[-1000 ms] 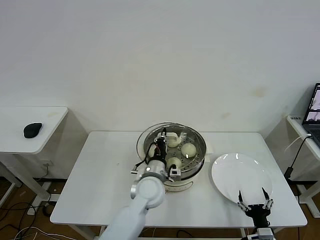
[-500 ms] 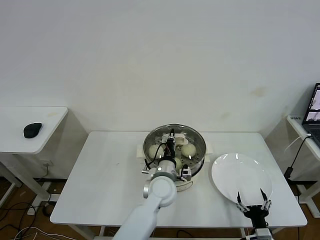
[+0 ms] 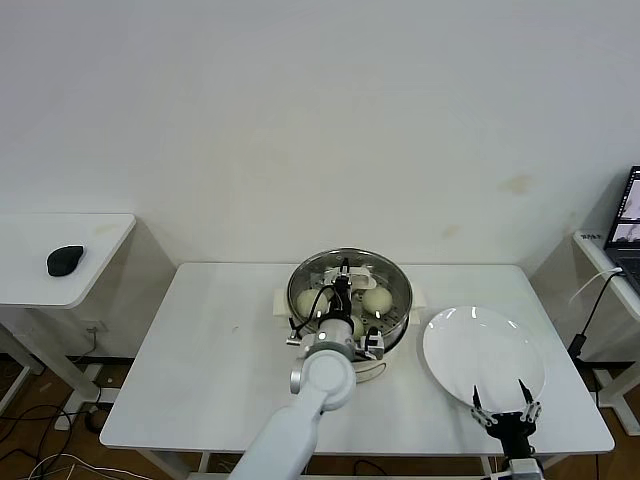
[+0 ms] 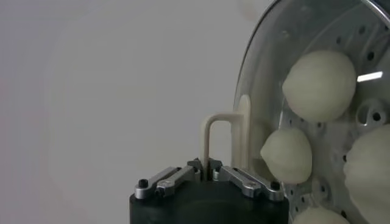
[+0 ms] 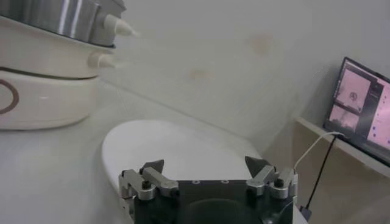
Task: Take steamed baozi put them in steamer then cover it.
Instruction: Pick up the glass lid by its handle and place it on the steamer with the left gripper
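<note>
Left wrist view, cover (image 4: 292,115) handle (image 4: 222,143) apparently edge-on

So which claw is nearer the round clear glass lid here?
Left. The left claw is shut on the round clear glass lid's cream handle, over the shiny steel steamer. The right claw waits open past the flat white plate's near edge.

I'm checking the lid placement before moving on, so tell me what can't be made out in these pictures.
- Head view: the left claw and its arm cover part of the steamer, so not every steamed baozi can be counted.
- Head view: whether the cover sits flat on the rim; the clear glass hardly shows.
- Left wrist view: the baozi are cut off by the picture's edge.
- Right wrist view: the plate is partly hidden behind the right claw.
</note>
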Tool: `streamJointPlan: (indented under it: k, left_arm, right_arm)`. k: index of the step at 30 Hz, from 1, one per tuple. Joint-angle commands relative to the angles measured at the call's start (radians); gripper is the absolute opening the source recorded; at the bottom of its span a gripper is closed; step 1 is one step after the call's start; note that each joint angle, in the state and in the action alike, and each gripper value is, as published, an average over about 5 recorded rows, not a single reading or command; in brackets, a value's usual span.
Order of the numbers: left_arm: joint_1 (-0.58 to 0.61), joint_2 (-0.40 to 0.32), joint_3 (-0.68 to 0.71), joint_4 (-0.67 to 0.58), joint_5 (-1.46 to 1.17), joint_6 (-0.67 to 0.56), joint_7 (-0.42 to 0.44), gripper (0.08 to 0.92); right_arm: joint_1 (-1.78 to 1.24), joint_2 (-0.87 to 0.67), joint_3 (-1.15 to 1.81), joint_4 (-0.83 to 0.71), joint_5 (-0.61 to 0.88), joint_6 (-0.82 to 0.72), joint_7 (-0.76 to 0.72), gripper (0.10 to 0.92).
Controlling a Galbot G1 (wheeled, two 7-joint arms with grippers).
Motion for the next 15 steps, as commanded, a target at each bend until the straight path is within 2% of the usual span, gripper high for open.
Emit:
streamJointPlan:
  k: [1, 10, 15]
  left_arm:
    - [0.001, -0.009, -0.001, 0.012, 0.007, 0.000, -0.004, 0.139]
    - [0.011, -0.009, -0.001, -0.008, 0.003, 0.000, -0.012, 0.142]
    - [0.029, -0.008, 0.006, -0.045, -0.015, 0.002, -0.025, 0.239]
  right_arm:
    - [0.000, 0.001, -0.002, -0.003, -0.002, 0.001, -0.001, 0.823]
    - [0.000, 0.000, -0.005, -0.005, -0.004, 0.001, -0.002, 0.823]
    - [-0.003, 0.000, -0.007, -0.006, -0.007, 0.002, -0.002, 0.823]
